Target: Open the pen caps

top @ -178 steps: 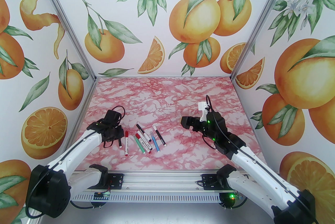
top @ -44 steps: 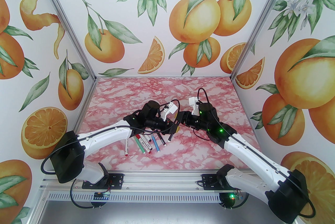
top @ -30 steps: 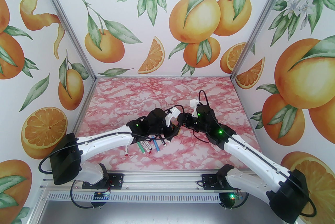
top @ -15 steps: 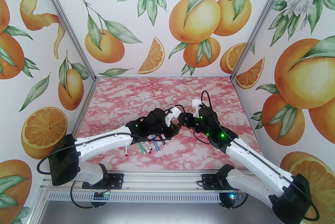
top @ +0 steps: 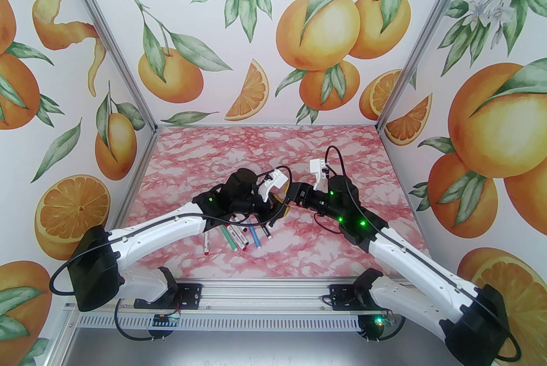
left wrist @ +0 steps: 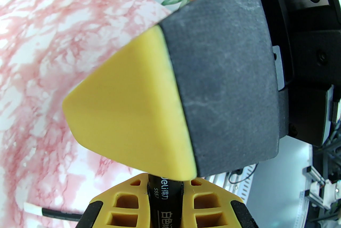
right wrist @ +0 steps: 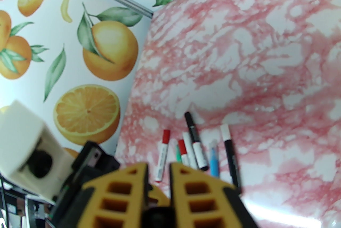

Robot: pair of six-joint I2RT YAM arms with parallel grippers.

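My left gripper point(top: 282, 208) is shut on a black pen point(left wrist: 165, 195) and holds it above the middle of the table. In the left wrist view the printed barrel runs up between my yellow fingers point(left wrist: 120, 203). Its far end disappears under the right arm's yellow fingertip point(left wrist: 128, 120). My right gripper point(top: 292, 196) meets the left one tip to tip. It is shut on that far end, which shows as a dark round shape point(right wrist: 158, 217) between the fingers. The pen cap itself is hidden. Several pens point(top: 239, 238) lie on the table below, near the left arm.
The loose pens lie side by side: a red-capped white one point(right wrist: 163, 153), a black one point(right wrist: 193, 128), a blue one point(right wrist: 214, 157) and a black one with a white end point(right wrist: 229, 152). The pink marbled table point(top: 299, 150) is walled on three sides by orange-print panels.
The two joined grippers have shifted slightly left and up, and the left arm has drawn back. Both have stayed shut. Several seconds ago the arms were apart, with the left over the pens.
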